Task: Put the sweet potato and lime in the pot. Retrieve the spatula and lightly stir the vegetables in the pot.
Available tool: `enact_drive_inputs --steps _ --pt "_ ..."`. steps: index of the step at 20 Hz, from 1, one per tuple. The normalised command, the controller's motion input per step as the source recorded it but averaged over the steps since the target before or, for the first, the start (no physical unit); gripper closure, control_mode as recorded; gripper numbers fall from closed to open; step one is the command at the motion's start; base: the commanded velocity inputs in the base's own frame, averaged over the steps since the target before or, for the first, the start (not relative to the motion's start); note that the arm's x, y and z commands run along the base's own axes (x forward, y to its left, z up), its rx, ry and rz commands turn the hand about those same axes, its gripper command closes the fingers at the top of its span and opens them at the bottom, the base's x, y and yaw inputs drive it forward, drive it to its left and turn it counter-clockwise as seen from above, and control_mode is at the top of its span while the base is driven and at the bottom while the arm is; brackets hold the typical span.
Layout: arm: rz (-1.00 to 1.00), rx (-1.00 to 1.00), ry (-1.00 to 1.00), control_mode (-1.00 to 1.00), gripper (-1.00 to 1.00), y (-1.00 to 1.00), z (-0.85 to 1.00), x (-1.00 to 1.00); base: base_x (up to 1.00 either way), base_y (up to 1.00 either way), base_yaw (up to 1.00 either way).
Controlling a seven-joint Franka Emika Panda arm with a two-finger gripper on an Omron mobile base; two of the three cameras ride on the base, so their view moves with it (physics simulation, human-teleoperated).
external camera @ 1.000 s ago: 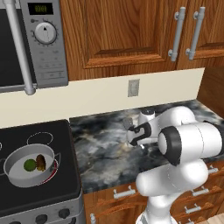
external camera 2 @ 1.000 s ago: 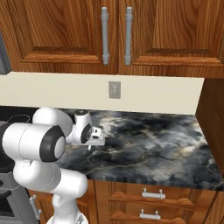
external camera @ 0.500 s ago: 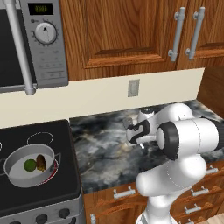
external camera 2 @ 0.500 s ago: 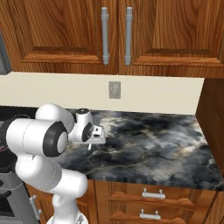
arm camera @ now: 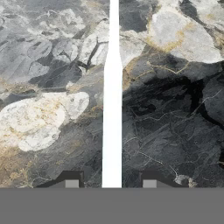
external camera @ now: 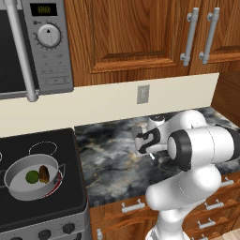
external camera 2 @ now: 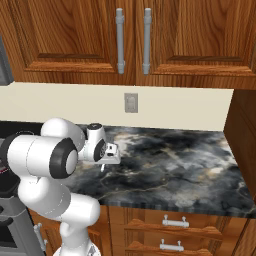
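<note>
The pot [external camera: 13, 188] sits on the stove's front burner at the far left. Inside it lie the round green lime [external camera: 32, 176] and, touching its right side, the brown-orange sweet potato [external camera: 44, 174]. A long white spatula [arm camera: 112, 131] lies flat on the marble counter. My gripper [arm camera: 111, 183] hangs low over its handle, pointing down. One fingertip [arm camera: 72, 183] stands on each side of the handle, with a gap to it on both sides. The same gripper [external camera: 152, 156] [external camera 2: 102, 167] is well right of the stove, over the counter's middle.
A black stove top [external camera: 56, 206] adjoins the dark marble counter [external camera 2: 180, 165] on its left. A microwave [external camera: 33, 47] hangs above the stove. Wooden cabinets [external camera 2: 130, 40] hang over the counter, with a wall outlet [external camera 2: 131, 102] below them. Drawers [external camera 2: 172, 222] run under the counter's front edge.
The hand has stayed low over the same spot on the counter. The arm's large white joint has shifted slightly. The pot and its contents have not moved.
</note>
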Motion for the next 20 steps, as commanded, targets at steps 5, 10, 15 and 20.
enact_drive_inputs --steps 5,10,15,20 --pt "0.0 0.0 0.0 -1.0 1.0 0.0 0.0 0.0 0.0 0.0 0.0" --pt "0.0 0.0 0.0 -1.0 1.0 0.0 0.0 0.0 0.0 0.0 0.0" --pt "0.0 0.0 -0.01 -1.0 1.0 -0.07 0.17 -0.23 0.0 0.0 0.0" --pt "0.0 0.0 -0.01 -1.0 1.0 -0.06 0.59 -0.35 0.0 0.0 0.0"
